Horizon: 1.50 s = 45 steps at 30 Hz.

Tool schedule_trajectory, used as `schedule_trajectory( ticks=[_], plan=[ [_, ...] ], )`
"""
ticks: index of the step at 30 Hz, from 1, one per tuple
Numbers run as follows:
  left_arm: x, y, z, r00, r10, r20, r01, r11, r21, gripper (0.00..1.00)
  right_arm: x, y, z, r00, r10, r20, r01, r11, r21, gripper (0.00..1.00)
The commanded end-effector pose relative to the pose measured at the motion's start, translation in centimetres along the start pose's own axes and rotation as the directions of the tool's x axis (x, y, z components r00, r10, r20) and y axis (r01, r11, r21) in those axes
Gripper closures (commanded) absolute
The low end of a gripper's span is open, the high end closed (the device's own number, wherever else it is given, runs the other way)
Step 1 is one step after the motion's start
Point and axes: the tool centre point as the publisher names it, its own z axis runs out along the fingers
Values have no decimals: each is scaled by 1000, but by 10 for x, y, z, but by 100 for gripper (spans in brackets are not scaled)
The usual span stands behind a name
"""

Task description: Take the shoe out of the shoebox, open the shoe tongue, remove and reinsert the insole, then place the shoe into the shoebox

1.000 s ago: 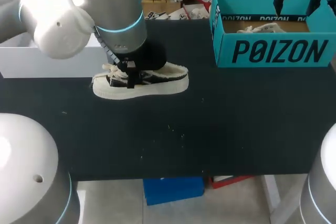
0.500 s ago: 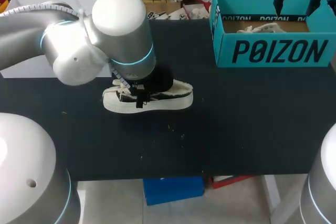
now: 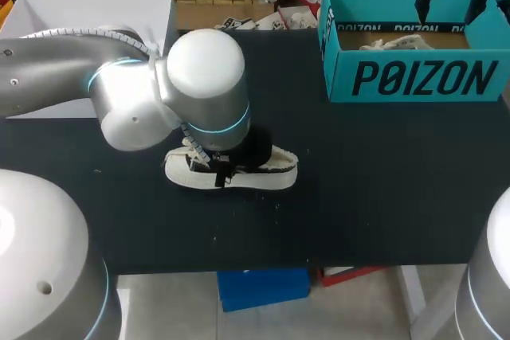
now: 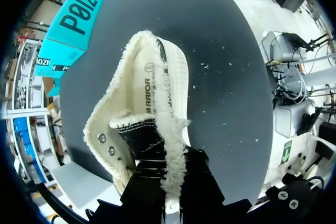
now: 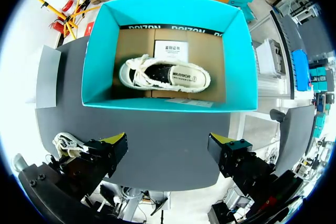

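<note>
Left arm [image 3: 119, 101] has moved down toward the table [image 3: 382, 197] since a second ago, and the sneaker [image 3: 271, 174] came along under its wrist; the right side hasn't budged. Shoebox [image 3: 414, 77] sits at the far right of the table, well apart from the sneaker. A second sneaker [image 5: 165, 74] sits upright in the box. I can't tell whether the carried sneaker's sole touches the mat or hangs just above it. Right gripper [image 5: 168, 150] hovers above the box's near wall, jaws spread wide, nothing in them. Left gripper [image 4: 167, 177] is pinched on the sneaker's fleece-trimmed side wall next to the eyelets; its yellow tips are buried in the fuzz. Black tongue [image 4: 144, 135] stands up just ahead of the fingers, with the cream insole [image 4: 149, 85] exposed beyond it toward the heel. Handling guess: light shoe, soft canvas upper that buckles under a pinch, so a side-wall hold will let it swing. The rubber sole is stiffer and probably grippy on the mat, so good for pinning down. The insole looks thin and floppy; best lifted by its heel edge, where the opening is widest, while the other gripper holds the tongue or collar back.
</note>
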Motion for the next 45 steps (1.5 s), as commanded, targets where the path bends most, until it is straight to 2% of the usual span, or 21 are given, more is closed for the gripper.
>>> schedule_trajectory(
  ticks=[1,4,5,6,7,11,18,22,26,31,38,45],
  plan=[
    [4,-4,13,1000,-3,-6,3,1000,-9,100,0,0,0,1000,0,0,0,1000,1,0],
    [7,-4,18,1000,1,-18,-1,1000,-16,100,0,0,0,1000,0,0,0,1000,1,0],
    [7,-4,18,1000,1,-22,-1,1000,-15,97,0,0,0,1000,0,0,0,1000,1,0],
    [8,-4,17,1000,1,-23,-2,1000,-15,59,0,0,0,1000,0,0,0,1000,1,0],
    [9,-5,15,999,7,-33,-7,1000,-11,1,0,0,0,1000,0,0,0,1000,1,0],
    [9,-6,-1,998,7,-69,-6,1000,16,0,0,0,0,1000,0,0,0,1000,1,0],
    [14,-14,-65,987,29,-161,-6,990,142,0,0,0,0,1000,0,0,0,1000,1,0],
    [12,-8,-90,981,11,-194,31,977,212,0,0,0,0,1000,0,0,0,1000,1,0],
    [6,8,-111,974,-34,-226,101,951,293,0,0,0,0,1000,0,0,0,1000,1,0],
    [1,31,-119,964,-79,-252,175,906,386,0,0,0,0,1000,0,0,0,1000,1,0],
    [5,61,-119,956,-81,-283,210,861,463,0,0,0,0,1000,0,0,0,1000,1,0],
    [13,89,-109,958,-99,-270,226,841,491,0,0,0,0,1000,0,0,0,1000,1,0]
  ],
)
